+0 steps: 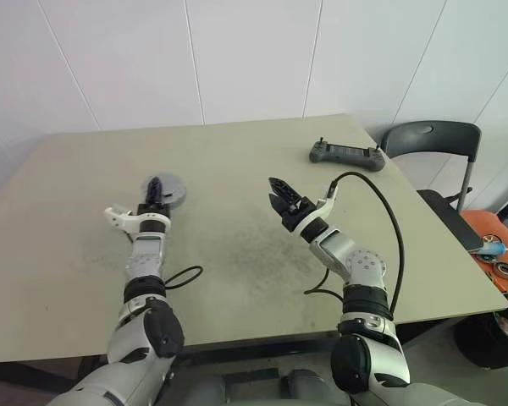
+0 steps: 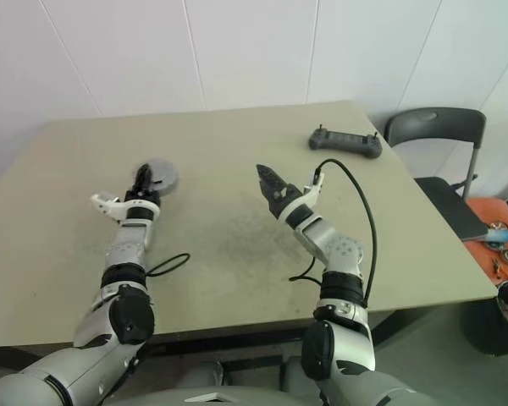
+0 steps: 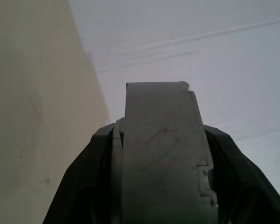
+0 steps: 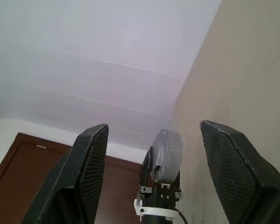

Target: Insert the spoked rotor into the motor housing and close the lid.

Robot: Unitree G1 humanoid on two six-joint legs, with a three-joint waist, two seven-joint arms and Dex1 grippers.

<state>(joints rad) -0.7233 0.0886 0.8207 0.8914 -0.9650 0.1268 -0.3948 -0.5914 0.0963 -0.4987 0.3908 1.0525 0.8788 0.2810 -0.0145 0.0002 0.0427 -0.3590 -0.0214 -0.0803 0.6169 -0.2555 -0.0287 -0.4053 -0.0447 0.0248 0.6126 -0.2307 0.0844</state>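
Table (image 1: 237, 245) beige | left hand (image 1: 155, 189) clamped on motor housing (image 1: 171, 188) | right hand (image 1: 281, 196) apart, empty

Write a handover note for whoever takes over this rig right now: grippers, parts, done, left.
Left gripper: shut on a round gray part over the table's left side; rotor or housing, cannot tell.
Right gripper: open, empty, raised mid-table.
Done: cannot tell whether the rotor is in.
Left: check the rotor is seated, then close the lid.

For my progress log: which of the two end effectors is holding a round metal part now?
The left end effector: its fingers clamp a gray disc edge-on. The right end effector stands open and empty.
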